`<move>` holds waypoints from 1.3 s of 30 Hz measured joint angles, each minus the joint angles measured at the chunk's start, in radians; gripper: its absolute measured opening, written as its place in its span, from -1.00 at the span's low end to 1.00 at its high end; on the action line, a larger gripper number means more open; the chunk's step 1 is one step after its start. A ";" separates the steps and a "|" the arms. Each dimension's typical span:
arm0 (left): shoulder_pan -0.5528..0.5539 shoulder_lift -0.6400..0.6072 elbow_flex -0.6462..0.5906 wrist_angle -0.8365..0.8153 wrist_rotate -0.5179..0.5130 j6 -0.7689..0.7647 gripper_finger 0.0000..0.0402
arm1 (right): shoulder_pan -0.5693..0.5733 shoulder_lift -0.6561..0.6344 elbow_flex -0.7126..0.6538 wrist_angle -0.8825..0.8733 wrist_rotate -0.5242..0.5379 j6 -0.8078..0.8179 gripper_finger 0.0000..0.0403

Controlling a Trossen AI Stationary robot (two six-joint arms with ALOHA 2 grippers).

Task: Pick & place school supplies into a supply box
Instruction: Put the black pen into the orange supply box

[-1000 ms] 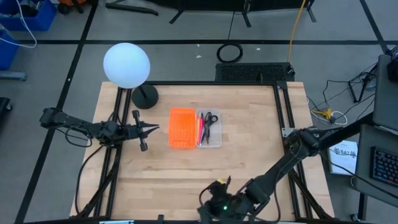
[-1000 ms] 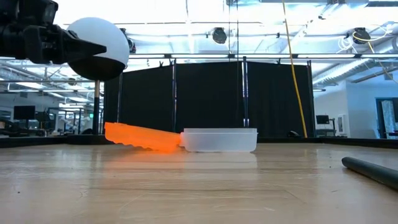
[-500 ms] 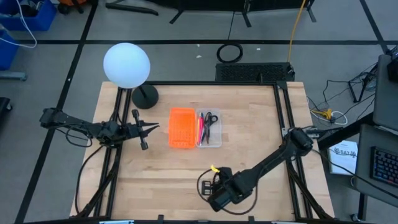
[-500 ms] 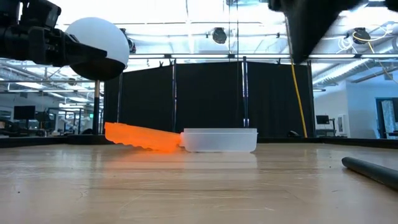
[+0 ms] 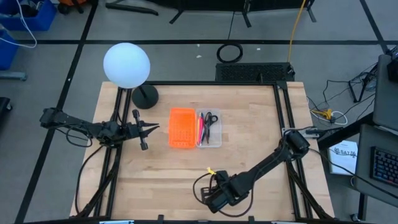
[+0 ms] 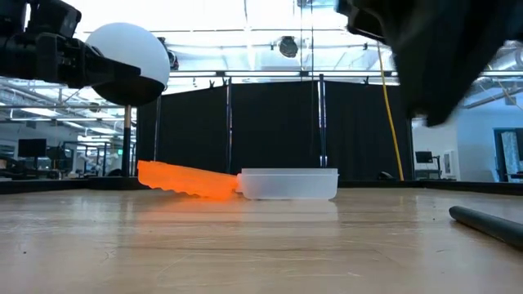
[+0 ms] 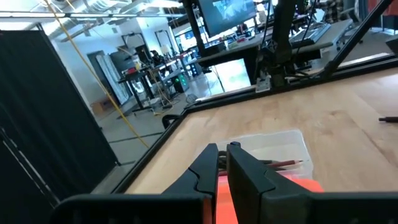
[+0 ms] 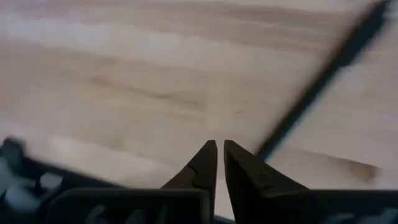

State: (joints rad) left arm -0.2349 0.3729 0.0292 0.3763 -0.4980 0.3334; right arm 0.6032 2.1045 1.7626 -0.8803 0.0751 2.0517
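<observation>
Right tool (image 8: 219, 163) nearly closed, empty, low over desk (image 5: 249, 149), lower centre, near dark pen (image 8: 323, 78). Left tool (image 7: 222, 167) nearly closed, empty, left.

One clear tray (image 5: 210, 129), one orange tray (image 5: 181, 128)

Orange perforated rectangular plastic tray (image 5: 182, 129) at table centre, one end raised in the low view. White spherical lamp (image 5: 126, 65) with black round base (image 5: 145, 96) at far-left corner of pale wooden table (image 5: 249, 130). Black coiled cable (image 5: 229, 53) on floor beyond (near black mesh panel (image 5: 254, 72)).
</observation>
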 joint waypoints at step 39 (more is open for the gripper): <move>0.000 0.000 0.000 0.008 0.003 -0.019 -0.81 | -0.054 -0.007 -0.417 0.208 -0.372 0.113 -0.61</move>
State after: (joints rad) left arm -0.2352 0.3729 0.0296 0.3841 -0.4950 0.3145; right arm 0.5497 2.0975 1.3458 -0.6726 -0.2973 2.1648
